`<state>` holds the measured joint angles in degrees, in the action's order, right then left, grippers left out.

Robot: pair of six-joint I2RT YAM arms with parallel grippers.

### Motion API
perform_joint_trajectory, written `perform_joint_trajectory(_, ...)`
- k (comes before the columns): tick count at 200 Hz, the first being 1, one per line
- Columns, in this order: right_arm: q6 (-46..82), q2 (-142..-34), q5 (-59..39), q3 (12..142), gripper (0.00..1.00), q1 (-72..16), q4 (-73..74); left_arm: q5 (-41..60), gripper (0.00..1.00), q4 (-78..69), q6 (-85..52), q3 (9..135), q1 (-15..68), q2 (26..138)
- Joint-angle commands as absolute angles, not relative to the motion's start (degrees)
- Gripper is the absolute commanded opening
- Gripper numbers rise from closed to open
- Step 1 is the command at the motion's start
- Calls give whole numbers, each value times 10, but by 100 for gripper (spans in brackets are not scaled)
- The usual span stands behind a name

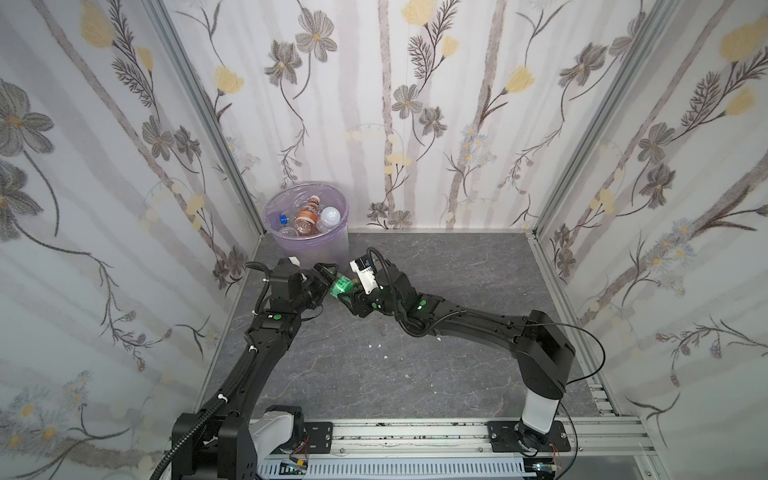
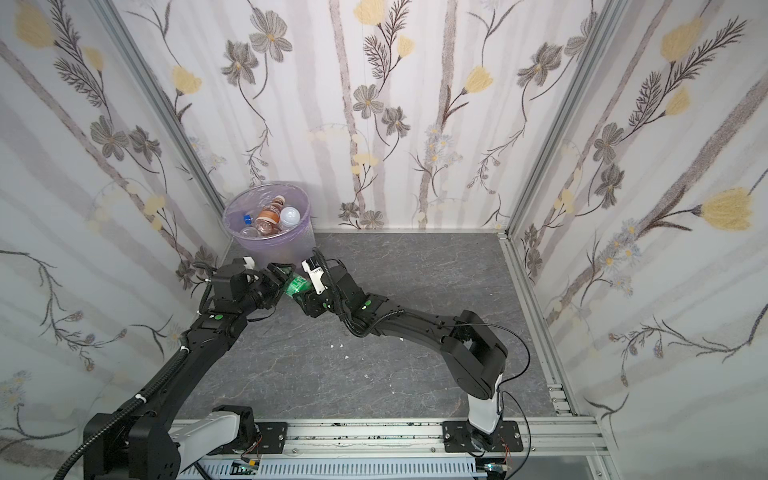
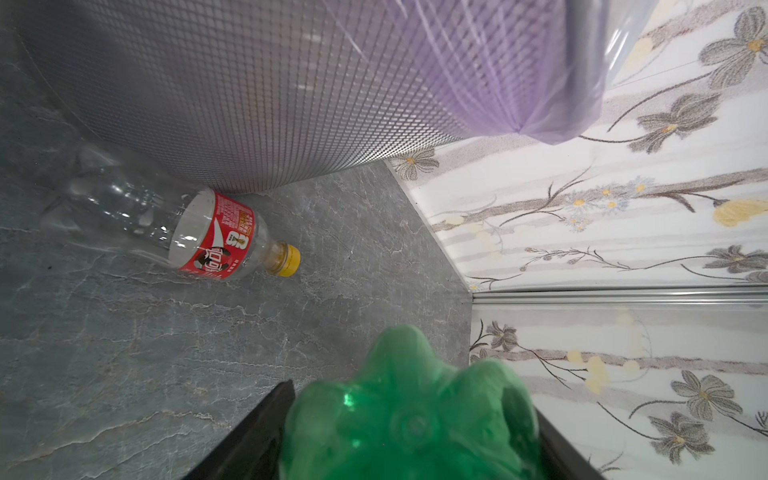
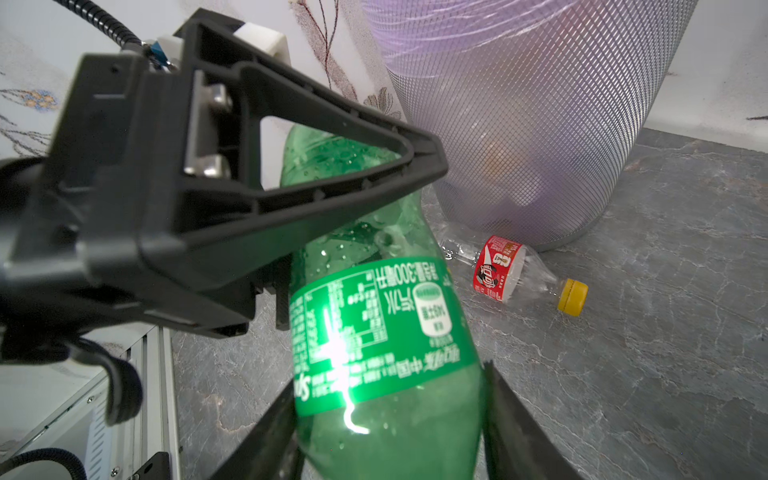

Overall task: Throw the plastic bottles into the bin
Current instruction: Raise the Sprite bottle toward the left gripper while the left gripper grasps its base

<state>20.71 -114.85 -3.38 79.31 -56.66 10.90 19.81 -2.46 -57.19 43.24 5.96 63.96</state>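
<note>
We are mid-handover just in front of the bin (image 1: 326,249): our right gripper (image 4: 388,386) is clamped on the green bottle (image 1: 341,286), the left gripper (image 3: 413,399) straddles its base, grip impossible to tell, so next comes a firm left hold before the right lets go.

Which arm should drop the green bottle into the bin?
Left, probably. The left gripper brackets the base of the green bottle and sits nearer the bin; the right gripper holds it farther away.

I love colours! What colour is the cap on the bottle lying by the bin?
Yellow; the cap shows best in the right wrist view.
</note>
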Motion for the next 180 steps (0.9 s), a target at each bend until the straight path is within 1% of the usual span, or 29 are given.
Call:
perform_joint_trajectory(1, 234, -1154, 5, 805, 42, -566, 138, 183, 88, -51, -585, 428, 61, 636)
perform_joint_trajectory(15, 246, -1161, 16, 812, 42, -567, 136, 182, 91, -53, -589, 428, 65, 638)
perform_joint_trajectory(49, 268, -1171, 23, 822, 42, -566, 134, 178, 91, -57, -590, 427, 69, 641)
perform_joint_trajectory(76, 277, -1176, 28, 825, 42, -566, 133, 174, 85, -63, -591, 426, 72, 642)
perform_joint_trajectory(120, 283, -1178, 16, 825, 42, -567, 138, 174, 81, -74, -591, 424, 75, 655)
perform_joint_trajectory(155, 286, -1179, 11, 827, 42, -567, 138, 169, 73, -81, -590, 425, 77, 658)
perform_joint_trajectory(180, 286, -1180, 2, 826, 42, -567, 140, 166, 65, -84, -586, 424, 77, 661)
